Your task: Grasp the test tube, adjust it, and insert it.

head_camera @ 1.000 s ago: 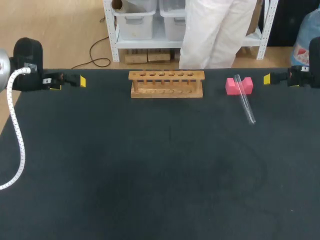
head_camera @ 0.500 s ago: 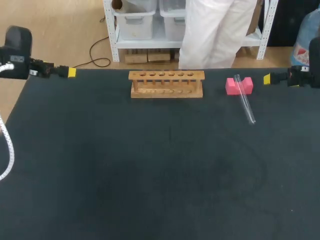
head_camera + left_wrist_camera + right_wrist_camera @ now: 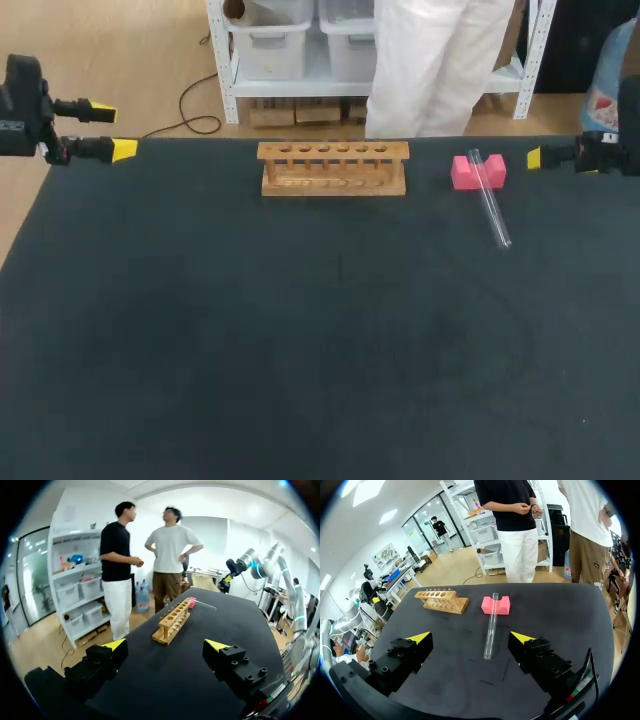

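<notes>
Black covering is recorded across the whole surface (image 3: 300, 330). A clear test tube (image 3: 491, 200) is found lying toward the far right. One end is propped on a pink block (image 3: 465, 172), apparently seated in the block's notch, and the other end is down on the surface. A wooden rack (image 3: 333, 168) with a single row of holes along its top is set at the far middle, well apart from the tube.

The left pincer (image 3: 110, 130) is held at the far left corner, about over the surface's edge, with its fingers spread wide and nothing gripped. The right pincer (image 3: 470, 638) is held at the far right edge, likewise spread wide. In the right wrist view the tube is seen ahead of it, roughly in line with the gap between the fingers and untouched by them.
</notes>
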